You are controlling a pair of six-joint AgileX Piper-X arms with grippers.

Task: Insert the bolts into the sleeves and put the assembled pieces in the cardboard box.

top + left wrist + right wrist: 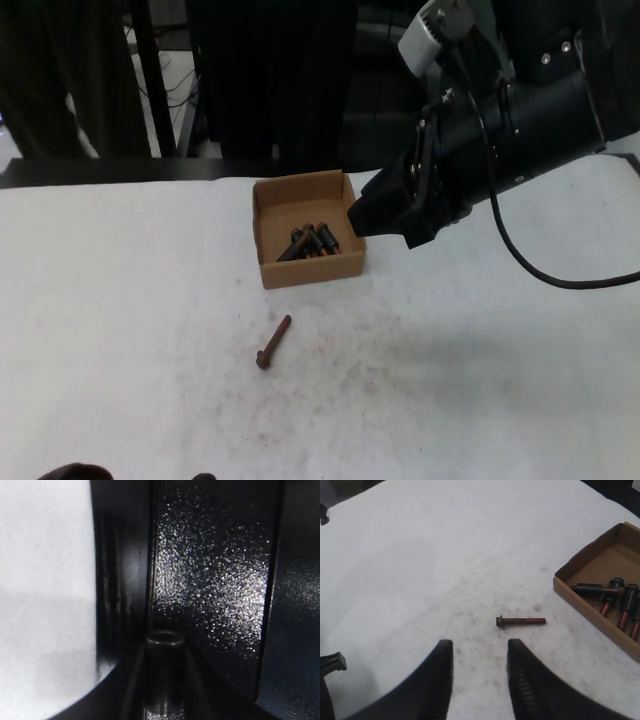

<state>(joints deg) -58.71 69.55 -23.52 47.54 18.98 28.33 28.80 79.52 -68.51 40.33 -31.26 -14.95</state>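
Note:
One rust-red bolt lies loose on the white cloth in front of the cardboard box. Several assembled pieces, bolts in black sleeves, lie inside the box. My right gripper hangs open above the cloth beside the box's right side, with nothing between its fingers and the bolt ahead of it. In the left wrist view a black sleeve stands upright, its open end up, pressed between dark blurred fingers; my left gripper is shut on it.
The white cloth covers the bench, with open room left and right of the bolt. Dark parts of an arm show at the near left edge. Black stands and cables rise behind the bench's far edge.

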